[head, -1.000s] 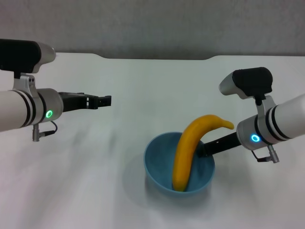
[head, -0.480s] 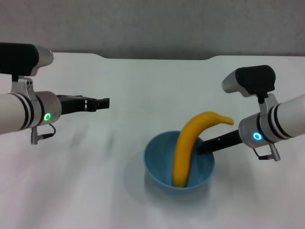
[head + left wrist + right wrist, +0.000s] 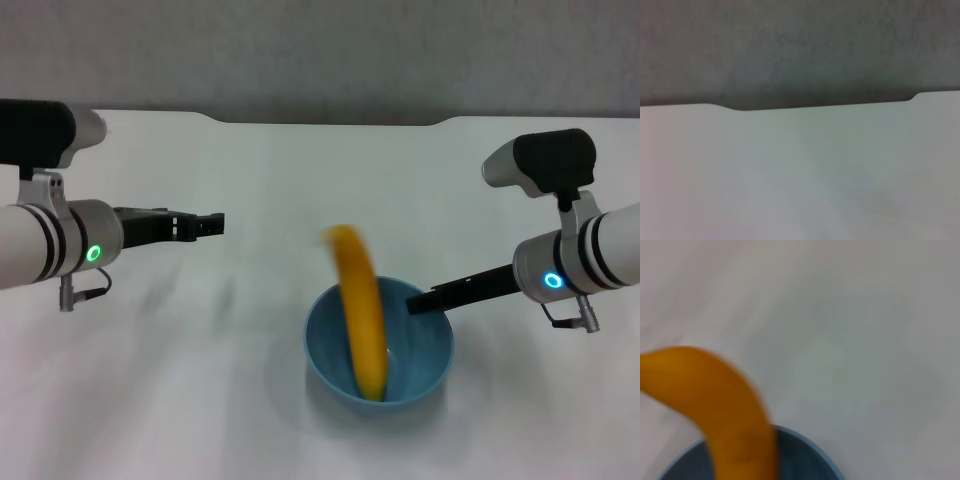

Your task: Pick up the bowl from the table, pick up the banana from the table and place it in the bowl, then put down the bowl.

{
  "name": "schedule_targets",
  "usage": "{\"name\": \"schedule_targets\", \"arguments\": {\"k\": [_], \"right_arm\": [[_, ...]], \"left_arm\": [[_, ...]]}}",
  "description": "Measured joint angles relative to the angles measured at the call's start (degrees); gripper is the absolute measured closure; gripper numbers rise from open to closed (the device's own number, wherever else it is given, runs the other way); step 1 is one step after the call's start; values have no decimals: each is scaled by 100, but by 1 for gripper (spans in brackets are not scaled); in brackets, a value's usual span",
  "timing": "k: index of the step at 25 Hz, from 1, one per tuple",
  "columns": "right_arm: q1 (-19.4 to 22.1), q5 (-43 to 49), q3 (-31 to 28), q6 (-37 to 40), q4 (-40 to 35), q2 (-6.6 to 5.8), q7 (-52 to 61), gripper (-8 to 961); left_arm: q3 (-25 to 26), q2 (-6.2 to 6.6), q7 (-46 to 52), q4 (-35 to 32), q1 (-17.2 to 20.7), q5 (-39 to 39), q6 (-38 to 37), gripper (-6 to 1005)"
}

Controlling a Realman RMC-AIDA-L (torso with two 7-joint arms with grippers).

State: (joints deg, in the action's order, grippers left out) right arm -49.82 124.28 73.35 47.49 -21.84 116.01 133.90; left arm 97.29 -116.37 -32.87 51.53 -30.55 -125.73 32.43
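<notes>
Banana (image 3: 361, 312) is in the light-blue bowl (image 3: 379, 347), lower end on the glossy floor, upper end sticking up well past the far rim and smeared, so it reads as mid-swing, not settled. Bowl is on the white bench (image 3: 270, 180), or just above it; can't tell if it's touching.

Right gripper (image 3: 432, 298) is at the bowl's right rim; can't tell if the jaws are clamped on the rim or open, the contact itself is too dark to confirm. Right wrist view shows banana over the rim (image 3: 805, 450) and bare bench beyond. Left gripper (image 3: 205, 226) hovers well left of the bowl with nothing in it; can't tell if its jaws are parted or closed.

Risks:
1. Banana is longer than the bowl is wide, so it's top-heavy; a swing could tip it over the rim onto the bench
2. A 1-sided rim release lets the bowl tilt, and any jerk as the jaws open adds to that
3. Releasing before the base is flat could let the bowl rock and throw the banana out
</notes>
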Motion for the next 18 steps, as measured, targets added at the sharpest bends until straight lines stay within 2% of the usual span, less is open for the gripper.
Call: {"name": "schedule_targets", "arguments": {"k": [3, 4, 5, 6, 7, 12, 15, 18], "right_arm": [[221, -6, 19, 106, -394, 4, -11, 453], [358, -11, 17, 170, -616, 6, -15, 376], [569, -52, 34, 239, -954, 10, -16, 298], [1001, -207, 120, 302, -1580, 11, -22, 221], [1001, -207, 120, 302, -1580, 11, -22, 217], [2010, -1148, 321, 5, -2671, -13, -616, 199], [2327, -1940, 322, -293, -2751, -15, -1393, 187], [2449, -2823, 321, -699, -2436, -16, -2511, 181]], "left_arm": [[3, 0, 0, 14, 48, 2, -2, 92], [6, 1, 0, 19, 64, 3, -12, 92], [7, 0, -1, 20, 71, 4, -28, 92], [9, 0, -11, 28, 105, 5, -75, 92], [8, 0, -18, 39, 133, 6, -113, 92], [-9, 0, -53, 67, 271, 15, -272, 92], [-56, 0, -68, 72, 336, 28, -446, 92], [-77, -4, -157, 59, 446, 285, -668, 92]]}}
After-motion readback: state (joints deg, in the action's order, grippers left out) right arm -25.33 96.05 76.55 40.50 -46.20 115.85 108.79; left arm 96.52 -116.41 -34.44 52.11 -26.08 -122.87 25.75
